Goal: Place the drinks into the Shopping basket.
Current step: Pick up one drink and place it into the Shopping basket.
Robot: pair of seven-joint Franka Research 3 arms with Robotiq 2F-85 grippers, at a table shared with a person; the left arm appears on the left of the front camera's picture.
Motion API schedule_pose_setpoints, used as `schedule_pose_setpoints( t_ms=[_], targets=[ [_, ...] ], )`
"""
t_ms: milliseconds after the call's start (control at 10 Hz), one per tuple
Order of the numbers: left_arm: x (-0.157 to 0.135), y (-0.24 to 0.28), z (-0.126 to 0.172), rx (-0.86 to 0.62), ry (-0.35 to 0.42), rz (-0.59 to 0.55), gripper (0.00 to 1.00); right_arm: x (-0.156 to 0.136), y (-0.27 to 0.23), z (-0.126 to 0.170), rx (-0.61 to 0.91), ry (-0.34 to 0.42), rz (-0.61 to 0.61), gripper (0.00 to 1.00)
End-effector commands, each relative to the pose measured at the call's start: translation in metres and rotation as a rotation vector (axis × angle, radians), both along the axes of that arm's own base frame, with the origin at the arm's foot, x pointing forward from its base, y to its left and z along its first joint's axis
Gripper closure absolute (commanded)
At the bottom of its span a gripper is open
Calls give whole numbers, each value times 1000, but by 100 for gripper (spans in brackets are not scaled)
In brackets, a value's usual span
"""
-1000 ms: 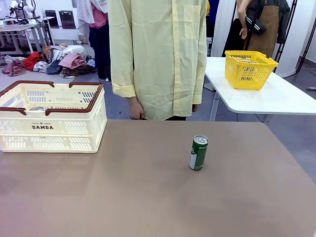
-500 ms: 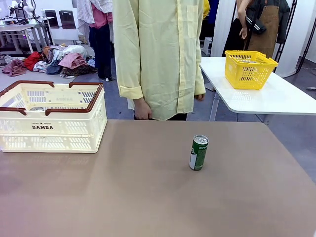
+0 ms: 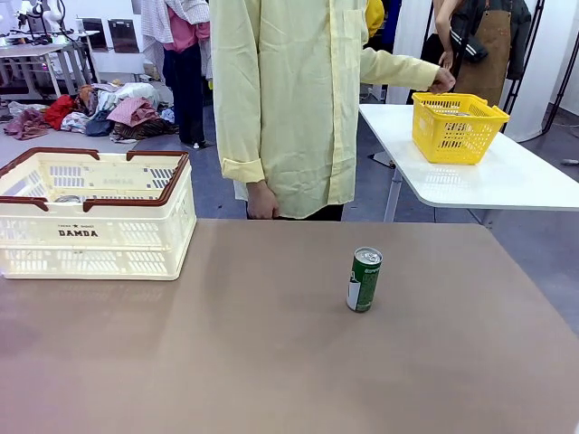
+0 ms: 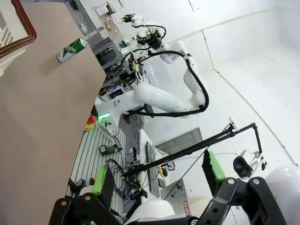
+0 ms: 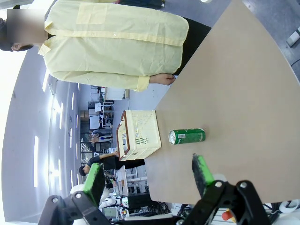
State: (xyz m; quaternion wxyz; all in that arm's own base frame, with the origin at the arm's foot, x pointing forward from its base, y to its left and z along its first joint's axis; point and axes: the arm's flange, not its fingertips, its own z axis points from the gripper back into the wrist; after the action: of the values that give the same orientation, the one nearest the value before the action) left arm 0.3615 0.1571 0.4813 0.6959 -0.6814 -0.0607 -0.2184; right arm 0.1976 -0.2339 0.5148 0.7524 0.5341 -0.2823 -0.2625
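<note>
One green drink can (image 3: 364, 279) stands upright right of the table's middle; it also shows in the left wrist view as the can (image 4: 71, 49) and in the right wrist view as the can (image 5: 186, 136). The cream Shopping basket (image 3: 94, 230) with brown rim sits at the table's left, also visible as the basket (image 5: 138, 133) and by one corner (image 4: 14, 26). My left gripper (image 4: 157, 174) is open, held off the table. My right gripper (image 5: 149, 175) is open too, well back from the can. Neither holds anything.
A person in a yellow shirt (image 3: 289, 99) stands at the far edge, one hand (image 3: 442, 80) reaching to a yellow mesh basket (image 3: 457, 126) on a white side table (image 3: 507, 181). The other hand (image 3: 261, 201) hangs near the table edge.
The person has shifted slightly right and raised an arm out to the yellow mesh basket. The can, the Shopping basket and both grippers have not moved.
</note>
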Motion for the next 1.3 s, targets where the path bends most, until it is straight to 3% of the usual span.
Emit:
schedule_pose_setpoints(
  t_ms=[0,800,900,1200],
  targets=[
    [-6,3,2,0,-2,-7,0,1,-1,0,2,-38,4,0],
    [-6,3,2,0,-2,-7,0,1,-1,0,2,-38,4,0],
    [-6,3,2,0,-2,-7,0,0,0,0,0,0,0,0],
    [-6,3,2,0,-2,-7,0,73,98,25,-217,186,152,0]
  ],
)
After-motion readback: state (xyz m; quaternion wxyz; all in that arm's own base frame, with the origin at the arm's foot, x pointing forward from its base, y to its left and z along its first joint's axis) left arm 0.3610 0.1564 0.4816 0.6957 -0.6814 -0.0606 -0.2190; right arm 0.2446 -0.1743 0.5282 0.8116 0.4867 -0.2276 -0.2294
